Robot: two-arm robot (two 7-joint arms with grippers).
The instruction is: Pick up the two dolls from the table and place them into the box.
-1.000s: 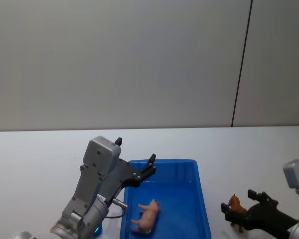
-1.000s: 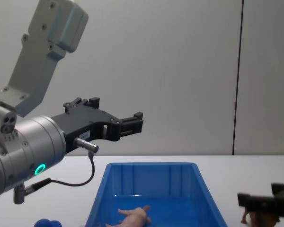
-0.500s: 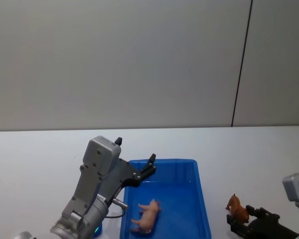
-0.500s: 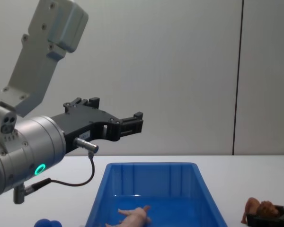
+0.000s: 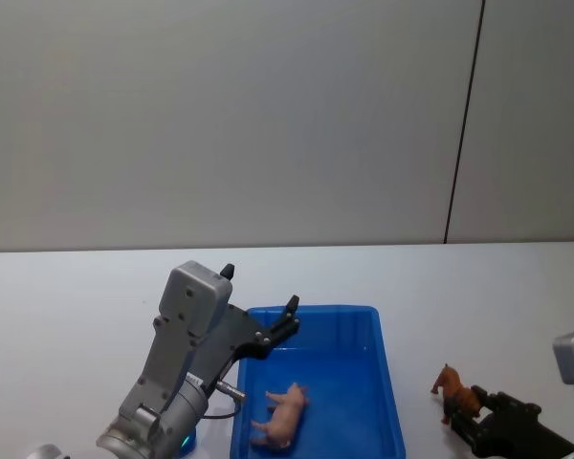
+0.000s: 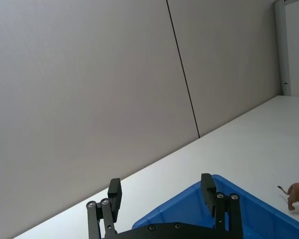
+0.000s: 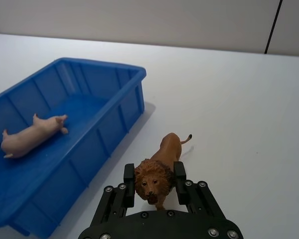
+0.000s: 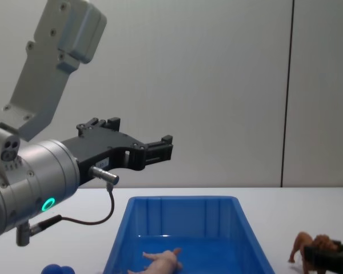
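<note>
The brown lion (image 7: pixel 165 155) is just right of the blue box (image 7: pixel 104 140), its mane pinched between the fingers of my right gripper (image 7: pixel 153 185), which is shut on it. In the head view the lion (image 5: pixel 452 390) sits at the tip of the right gripper (image 5: pixel 471 424), slightly raised off the white table (image 5: pixel 77 306). The pink pig (image 5: pixel 282 418) lies on its side on the floor of the box (image 5: pixel 390 387). My left gripper (image 5: pixel 285 318) hangs open and empty above the box's far left corner, well above the rim in the chest view (image 8: pixel 164 147).
A small blue object (image 8: pixel 57 268) lies on the table to the left of the box (image 8: pixel 183 212). A plain grey wall (image 5: pixel 268 124) rises behind the table. Bare tabletop stretches to the right of the lion and beyond the box.
My right gripper dropped down around the lion and closed on its head. The lion has since shifted up a little. The left arm and the pig have stayed still.
</note>
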